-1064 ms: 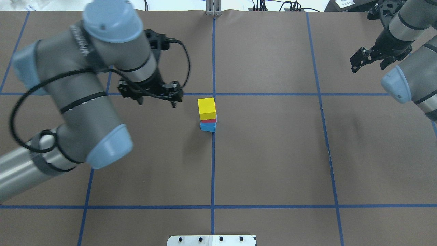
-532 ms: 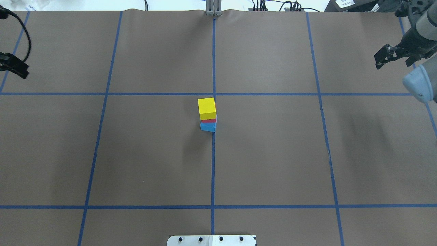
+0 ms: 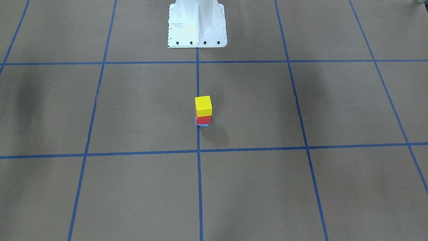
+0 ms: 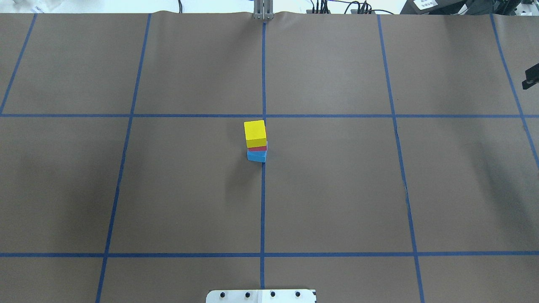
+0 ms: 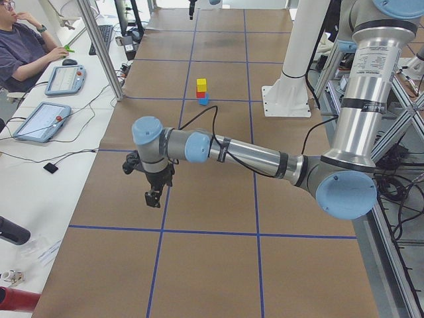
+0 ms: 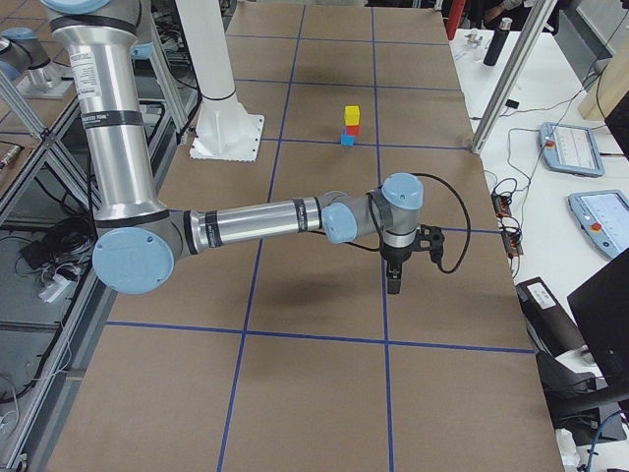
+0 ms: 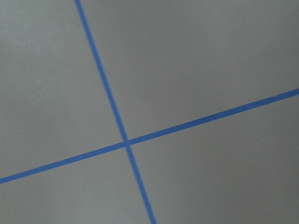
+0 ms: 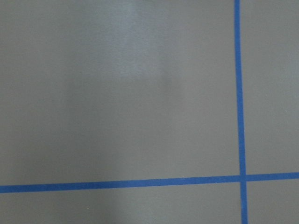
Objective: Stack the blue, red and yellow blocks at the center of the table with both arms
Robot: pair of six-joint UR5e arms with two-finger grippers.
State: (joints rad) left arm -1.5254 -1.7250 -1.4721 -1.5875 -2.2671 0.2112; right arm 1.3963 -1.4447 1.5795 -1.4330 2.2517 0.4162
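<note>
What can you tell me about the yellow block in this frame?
The yellow block is a plain cube, matte and evenly coloured, with no markings visible. It sits upright on top of the stack, resting on the red block, right by the central blue tape line near the middle of the table. Nothing else touches it.

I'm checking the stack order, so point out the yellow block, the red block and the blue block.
yellow block [image 4: 255, 131], overhead view, its top face.
red block [image 3: 203, 120], front-facing view, its side facing the camera.
blue block [image 4: 256, 156], overhead view, its visible side.
</note>
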